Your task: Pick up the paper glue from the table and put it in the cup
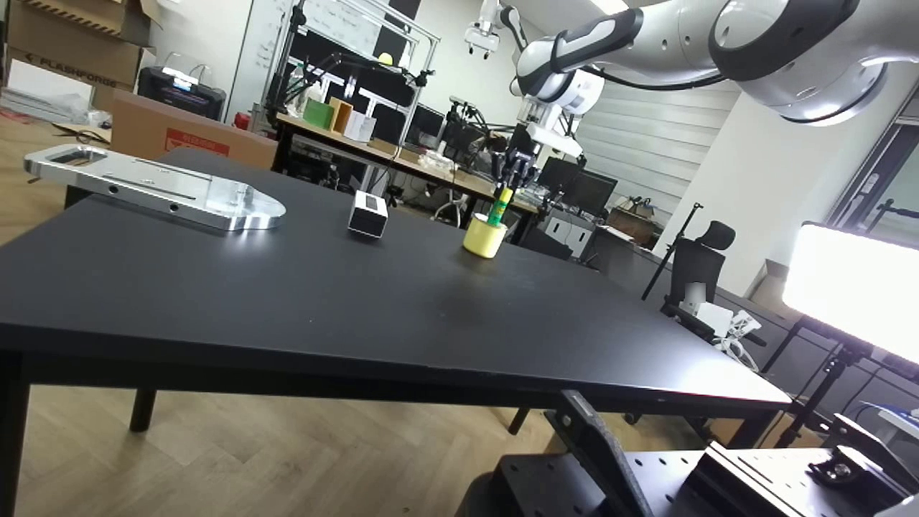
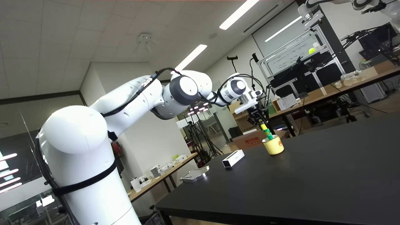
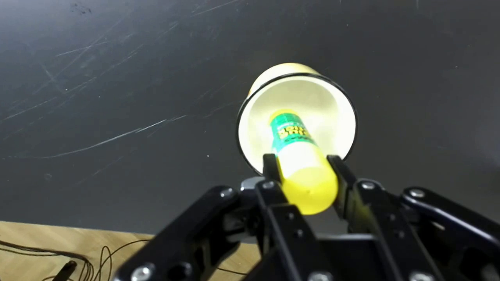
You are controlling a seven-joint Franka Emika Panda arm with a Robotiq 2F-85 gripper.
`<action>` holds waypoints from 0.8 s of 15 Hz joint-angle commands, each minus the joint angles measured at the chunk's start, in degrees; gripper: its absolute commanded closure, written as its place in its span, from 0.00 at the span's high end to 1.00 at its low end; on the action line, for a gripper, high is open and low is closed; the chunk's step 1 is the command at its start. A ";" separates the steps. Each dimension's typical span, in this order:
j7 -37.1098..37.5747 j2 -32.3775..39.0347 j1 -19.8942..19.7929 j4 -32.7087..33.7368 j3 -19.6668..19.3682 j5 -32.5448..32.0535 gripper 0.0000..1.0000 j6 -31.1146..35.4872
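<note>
The paper glue [image 3: 291,130] is a slim stick with a green label and yellow ends. In the wrist view my gripper [image 3: 302,162] has one black finger against each side of its yellow upper end, with no clear gap. The pale yellow cup [image 3: 343,117] stands upright on the table, and the glue's lower end is inside its rim. Both exterior views show the glue [image 1: 500,207] [image 2: 267,132] rising out of the cup [image 1: 484,239] [image 2: 274,146], with my gripper [image 1: 509,179] [image 2: 261,123] above. Whether the glue touches the cup's bottom is hidden.
The dark table [image 1: 344,301] holds a black-and-white boxy object [image 1: 368,214] [image 2: 233,158] and a flat silver metal plate [image 1: 158,185] [image 2: 195,174]. The table's edge [image 3: 97,230] lies close to the cup in the wrist view, with cables on the floor beyond.
</note>
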 commanded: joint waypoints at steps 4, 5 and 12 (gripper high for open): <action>1.98 4.16 0.66 5.53 -0.29 0.12 0.09 -0.91; 2.04 4.31 0.64 5.50 -0.27 0.19 0.09 -1.00; 1.99 2.74 0.89 5.36 0.38 1.00 0.72 -3.02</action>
